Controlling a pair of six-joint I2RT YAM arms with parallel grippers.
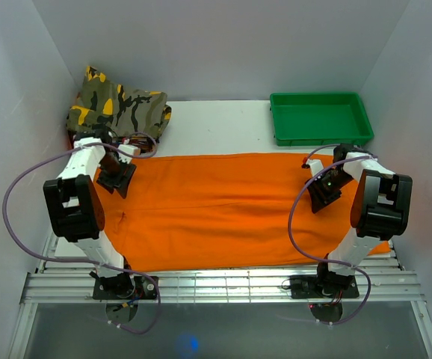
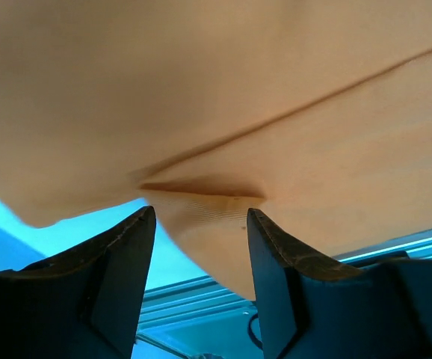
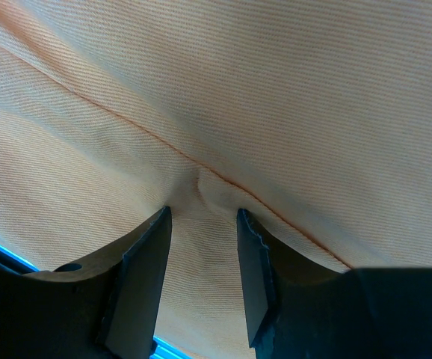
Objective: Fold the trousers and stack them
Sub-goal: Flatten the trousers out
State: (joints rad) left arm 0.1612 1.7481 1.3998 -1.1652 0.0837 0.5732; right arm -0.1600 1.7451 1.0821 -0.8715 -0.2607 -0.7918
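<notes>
The orange trousers (image 1: 223, 209) lie spread flat across the table, legs running left to right. My left gripper (image 1: 116, 179) hovers at their left end. In the left wrist view it (image 2: 201, 213) stands open, and a loose lobe of the cloth (image 2: 216, 112) hangs between the fingers (image 2: 126, 254) without being pinched. My right gripper (image 1: 324, 193) presses down on the right part of the trousers. Seen from the right wrist, it (image 3: 203, 213) is part open over a gathered ridge of the fabric (image 3: 276, 90), which puckers beside a seam at the fingertips.
A folded camouflage garment (image 1: 119, 108) lies at the back left corner. A green tray (image 1: 321, 140) stands at the back right. White table (image 1: 216, 123) shows behind the trousers, and aluminium rails (image 1: 223, 284) run along the near edge.
</notes>
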